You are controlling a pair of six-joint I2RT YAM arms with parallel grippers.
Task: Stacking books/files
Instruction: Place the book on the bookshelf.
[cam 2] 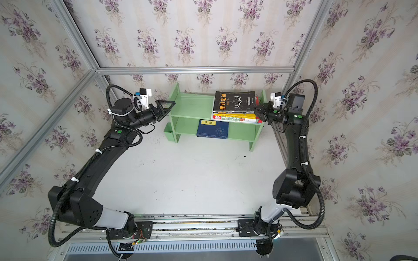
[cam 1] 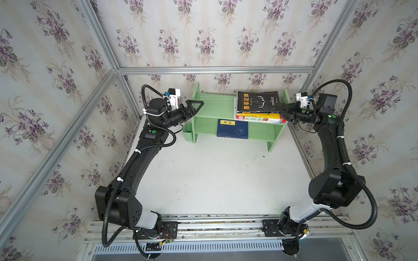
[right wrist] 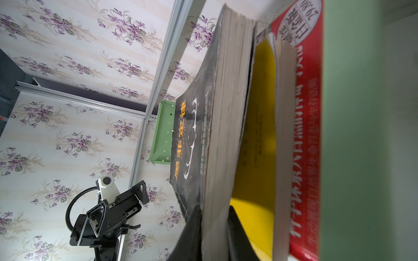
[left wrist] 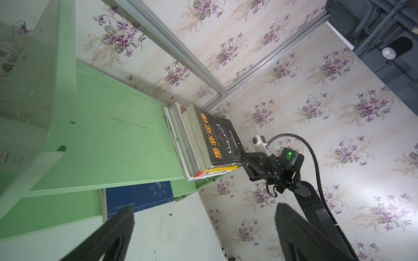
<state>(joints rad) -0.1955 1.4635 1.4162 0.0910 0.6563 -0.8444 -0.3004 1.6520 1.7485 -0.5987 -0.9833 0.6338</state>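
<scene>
A black book point(cam 1: 257, 101) with an orange title and antlers tops a stack on the upper board of the green shelf point(cam 1: 214, 106), over a yellow book point(cam 1: 267, 116) and a red-and-green one point(cam 1: 260, 119). My right gripper point(cam 1: 282, 110) is shut on the black book's right edge. In the right wrist view its fingers point(right wrist: 194, 221) clamp the page block of the black book point(right wrist: 192, 140), one finger slid between it and the yellow book point(right wrist: 260, 135). A navy book point(cam 1: 233, 129) with a yellow label lies on the lower board. My left gripper point(cam 1: 195, 106) hangs open and empty at the shelf's left end.
A small green cup point(cam 1: 187, 131) hangs on the shelf's left side panel. Flowered walls with aluminium rails close in behind and on both sides. The white tabletop point(cam 1: 214, 180) stretches in front of the shelf, between the two arms.
</scene>
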